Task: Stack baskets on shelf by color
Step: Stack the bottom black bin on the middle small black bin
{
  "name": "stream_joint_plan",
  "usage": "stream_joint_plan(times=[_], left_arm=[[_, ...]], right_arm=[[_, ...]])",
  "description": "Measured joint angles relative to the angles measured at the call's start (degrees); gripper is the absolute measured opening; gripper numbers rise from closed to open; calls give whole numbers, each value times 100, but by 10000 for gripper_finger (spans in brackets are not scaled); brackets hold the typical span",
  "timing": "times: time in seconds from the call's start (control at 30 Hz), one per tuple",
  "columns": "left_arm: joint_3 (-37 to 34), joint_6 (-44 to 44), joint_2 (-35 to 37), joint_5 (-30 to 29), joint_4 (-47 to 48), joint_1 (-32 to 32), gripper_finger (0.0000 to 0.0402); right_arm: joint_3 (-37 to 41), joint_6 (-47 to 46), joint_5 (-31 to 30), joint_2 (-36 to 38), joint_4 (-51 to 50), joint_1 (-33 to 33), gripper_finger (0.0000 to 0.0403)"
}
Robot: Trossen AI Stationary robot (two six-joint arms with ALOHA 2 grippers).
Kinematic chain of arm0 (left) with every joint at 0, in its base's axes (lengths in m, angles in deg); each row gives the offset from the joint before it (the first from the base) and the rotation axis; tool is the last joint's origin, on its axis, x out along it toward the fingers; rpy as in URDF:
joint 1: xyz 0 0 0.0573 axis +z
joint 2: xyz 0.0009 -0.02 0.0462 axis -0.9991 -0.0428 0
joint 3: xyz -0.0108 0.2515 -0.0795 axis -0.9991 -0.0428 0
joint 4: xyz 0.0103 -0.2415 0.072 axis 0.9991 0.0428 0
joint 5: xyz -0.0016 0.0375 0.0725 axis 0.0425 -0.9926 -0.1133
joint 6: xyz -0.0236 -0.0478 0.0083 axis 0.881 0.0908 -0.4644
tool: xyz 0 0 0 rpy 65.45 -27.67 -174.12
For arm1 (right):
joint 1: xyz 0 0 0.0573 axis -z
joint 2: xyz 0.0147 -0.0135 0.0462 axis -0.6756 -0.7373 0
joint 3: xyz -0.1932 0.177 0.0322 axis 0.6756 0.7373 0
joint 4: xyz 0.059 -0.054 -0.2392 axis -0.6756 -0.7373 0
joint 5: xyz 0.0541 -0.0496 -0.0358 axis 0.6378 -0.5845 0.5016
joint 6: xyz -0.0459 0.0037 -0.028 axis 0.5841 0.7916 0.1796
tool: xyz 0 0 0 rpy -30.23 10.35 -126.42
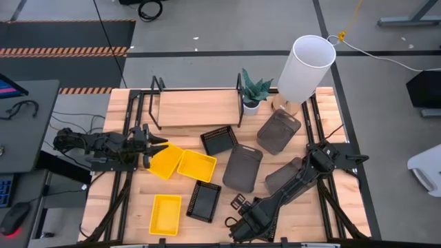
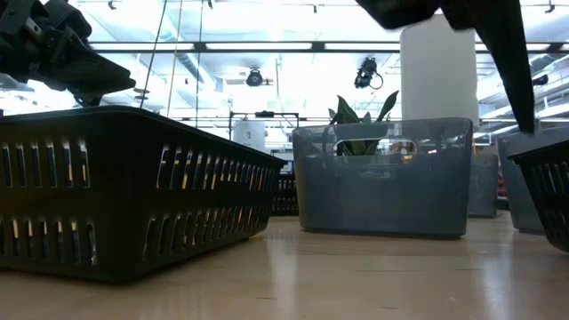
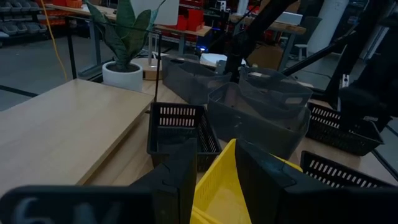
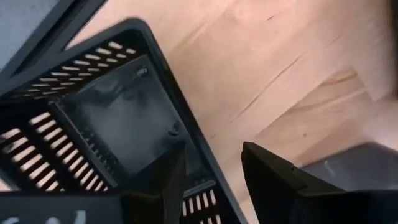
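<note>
My left gripper [image 1: 153,147] is part open and empty above a yellow basket [image 1: 166,160] on the left of the table. A second yellow basket [image 1: 197,165] lies beside it, and a third [image 1: 165,213] lies near the front edge. My right gripper [image 4: 211,168] is open over a black mesh basket [image 4: 118,130] at the front middle. One finger stands inside its wall and one outside, with a gap showing on both sides. Two more black baskets [image 1: 219,140] [image 1: 204,201] and three grey baskets [image 1: 279,131] [image 1: 242,167] [image 1: 286,176] rest flat on the table. The shelf [image 1: 196,107] stands at the far side. My left gripper holds nothing, with its fingers apart above the yellow basket. It comes level from the table's left. The gap between the fingers is empty.
A potted plant [image 1: 253,93] and a tall white cylinder [image 1: 304,65] stand at the shelf's right end. The shelf plank is bare wood. The right arm [image 1: 296,182] lies across one grey basket. Bare tabletop [image 1: 303,220] shows at the front right.
</note>
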Motion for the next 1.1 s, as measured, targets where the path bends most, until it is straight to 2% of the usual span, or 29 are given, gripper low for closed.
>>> stream_joint_plan(times=[0.37,0.57,0.9,1.1], left_arm=[[0,1,0,0,-2,0,117],[0,1,0,0,-1,0,117],[0,1,0,0,-2,-1,117],[0,2,0,0,0,0,117]], right_arm=[[704,865,-55,0,576,-22,150],[907,1107,-58,0,595,-38,112],[919,1491,-199,2,666,-120,13],[534,1475,-218,2,467,-121,13]])
